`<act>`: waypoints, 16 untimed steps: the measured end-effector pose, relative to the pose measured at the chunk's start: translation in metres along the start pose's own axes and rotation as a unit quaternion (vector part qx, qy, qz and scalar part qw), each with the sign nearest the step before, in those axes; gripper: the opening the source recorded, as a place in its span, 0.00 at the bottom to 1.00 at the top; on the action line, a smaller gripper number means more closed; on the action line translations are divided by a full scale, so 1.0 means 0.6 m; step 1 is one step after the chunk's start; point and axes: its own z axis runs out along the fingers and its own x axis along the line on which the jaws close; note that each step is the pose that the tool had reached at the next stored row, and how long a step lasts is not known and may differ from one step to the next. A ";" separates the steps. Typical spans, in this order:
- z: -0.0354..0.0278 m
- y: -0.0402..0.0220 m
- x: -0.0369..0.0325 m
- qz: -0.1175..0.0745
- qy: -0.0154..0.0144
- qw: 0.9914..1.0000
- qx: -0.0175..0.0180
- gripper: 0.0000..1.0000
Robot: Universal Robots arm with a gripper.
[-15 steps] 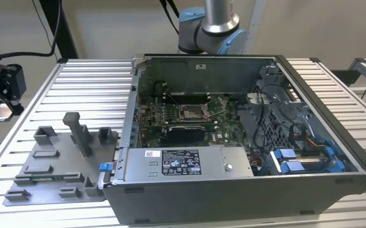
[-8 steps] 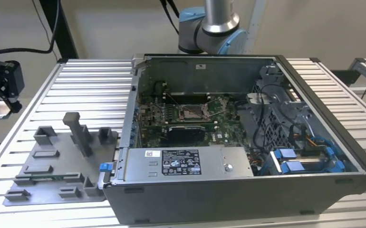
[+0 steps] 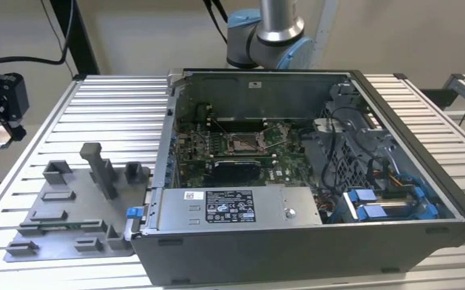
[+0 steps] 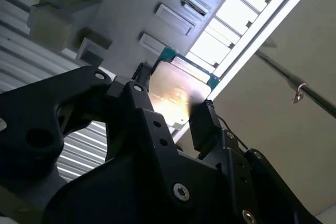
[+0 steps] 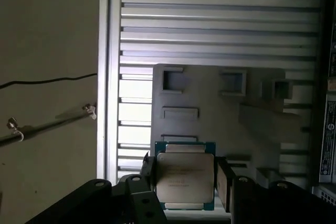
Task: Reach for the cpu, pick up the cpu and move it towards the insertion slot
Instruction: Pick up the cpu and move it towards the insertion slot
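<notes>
The cpu (image 5: 185,174) is a thin square chip with a pale metal top and a green edge, held between my gripper's two black fingers. My gripper (image 5: 187,187) is shut on its two opposite sides, and the cpu (image 4: 176,85) catches the light in the second wrist view, where the gripper (image 4: 170,106) grips it the same way. In the exterior view my gripper (image 3: 5,124) hangs beyond the table's edge at the exterior view's left, well away from the insertion slot (image 3: 244,143). That slot is a silver-framed socket on the green motherboard inside the open computer case.
A grey fixture plate (image 3: 63,241) with several upright blocks lies on the slatted table between my gripper and the case (image 3: 297,241). A black rectangular frame (image 3: 232,166) sits just below the slot. Cables and blue drive brackets (image 3: 386,205) fill the case at the exterior view's right. The arm's base (image 3: 265,36) stands behind the case.
</notes>
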 end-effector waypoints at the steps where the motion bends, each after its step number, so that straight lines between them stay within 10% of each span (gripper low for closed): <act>1: -0.003 0.000 0.000 0.000 0.000 1.000 0.000 0.00; 16: -0.022 0.000 -0.002 0.000 0.000 1.000 0.000 0.00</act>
